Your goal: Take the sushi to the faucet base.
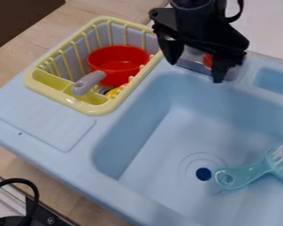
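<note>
Camera view: the gripper has its fingers spread around what looks like the red-topped sushi by the sink's far edge, probably so it can rest at the faucet base.

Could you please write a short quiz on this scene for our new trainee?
1. Multiple choice: what colour is the handle of the pot in the yellow rack? A) green; B) grey; C) black
2. True or false: the teal brush lies inside the sink basin.
3. Fill in "near" or "far", as the camera sees it: the gripper hangs over the ____ side of the sink unit.

Key: 1 B; 2 true; 3 far
</note>
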Controlling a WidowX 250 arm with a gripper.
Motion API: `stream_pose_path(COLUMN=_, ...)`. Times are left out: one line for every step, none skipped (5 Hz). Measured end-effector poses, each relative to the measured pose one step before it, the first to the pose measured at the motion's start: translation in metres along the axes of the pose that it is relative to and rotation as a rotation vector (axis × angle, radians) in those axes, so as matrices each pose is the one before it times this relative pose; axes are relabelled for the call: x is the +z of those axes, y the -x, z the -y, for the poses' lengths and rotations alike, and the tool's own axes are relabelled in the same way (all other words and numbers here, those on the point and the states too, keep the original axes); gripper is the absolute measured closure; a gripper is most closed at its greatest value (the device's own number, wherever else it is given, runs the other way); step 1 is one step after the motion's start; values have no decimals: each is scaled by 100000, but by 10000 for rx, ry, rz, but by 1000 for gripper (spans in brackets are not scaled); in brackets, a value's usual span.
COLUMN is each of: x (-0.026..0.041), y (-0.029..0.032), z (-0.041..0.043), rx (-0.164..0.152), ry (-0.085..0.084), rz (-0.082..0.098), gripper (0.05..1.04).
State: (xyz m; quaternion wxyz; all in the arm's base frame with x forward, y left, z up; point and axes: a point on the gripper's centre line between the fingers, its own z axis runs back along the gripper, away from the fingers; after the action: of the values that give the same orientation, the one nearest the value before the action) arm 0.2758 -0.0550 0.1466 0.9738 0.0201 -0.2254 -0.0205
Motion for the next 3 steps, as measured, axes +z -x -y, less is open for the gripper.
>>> stream_pose_path(x=223, y=465, z=150, rx=100, ry=126, rz=-241, gripper=85)
stream_pose_path(x=1131, y=917, z=-534, rx=157, ry=56, rz=-64, gripper=85)
stream_pose_path(x=375, y=1437, z=-448, rx=53, ry=172, rz=-179, gripper=85)
